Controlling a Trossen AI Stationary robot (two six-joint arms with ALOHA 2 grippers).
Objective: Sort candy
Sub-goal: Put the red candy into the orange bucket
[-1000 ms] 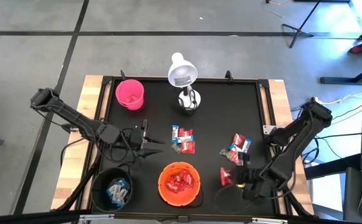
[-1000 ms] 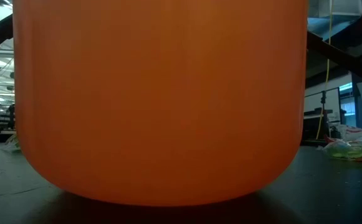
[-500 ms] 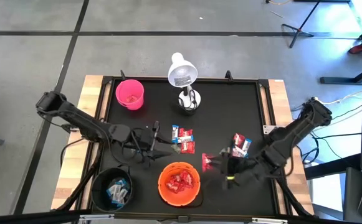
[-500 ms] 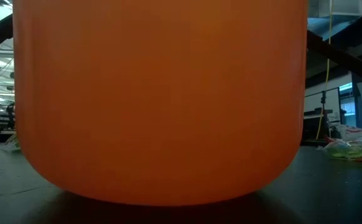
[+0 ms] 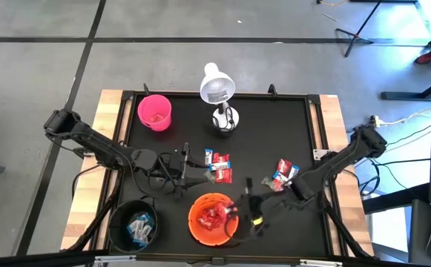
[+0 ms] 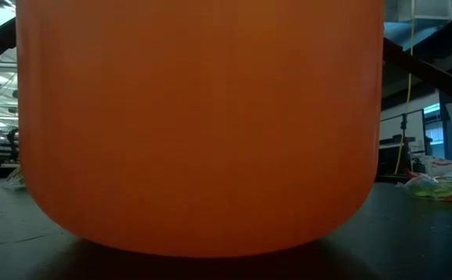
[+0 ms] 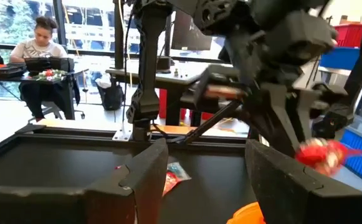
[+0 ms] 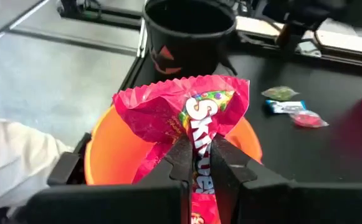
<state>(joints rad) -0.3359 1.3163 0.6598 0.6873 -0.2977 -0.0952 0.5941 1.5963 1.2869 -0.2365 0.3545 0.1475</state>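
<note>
My right gripper [image 5: 236,211] hangs over the right rim of the orange bowl [image 5: 214,219], shut on a red Skittles packet [image 8: 190,109]. The same packet [image 7: 321,154] shows beyond my left gripper's fingers. My left gripper [image 5: 194,176] is open and empty, just left of the middle candy pile [image 5: 218,167]; its fingers [image 7: 148,180] stand wide apart. A second pile [image 5: 283,174] lies to the right on the black mat. The orange bowl holds red sweets; the black bowl [image 5: 135,225] holds blue-and-white ones. My right gripper pinches the red packet by its lower end [image 8: 196,163] between its two fingers. The wider end of the packet fans out beyond the fingertips. It is lifted clear, above the orange bowl's [image 8: 106,155] rim.
A pink cup [image 5: 154,112] stands at the far left of the mat and a white lamp [image 5: 217,92] at the far middle. The low view is filled by the orange bowl's wall [image 6: 202,124]. A person sits at a desk in the room beyond [image 7: 40,43].
My right gripper has carried the red packet from the near right of the mat leftward to the orange bowl's right rim, lifted clear. My left gripper has moved a little to the right, toward the middle candy pile.
</note>
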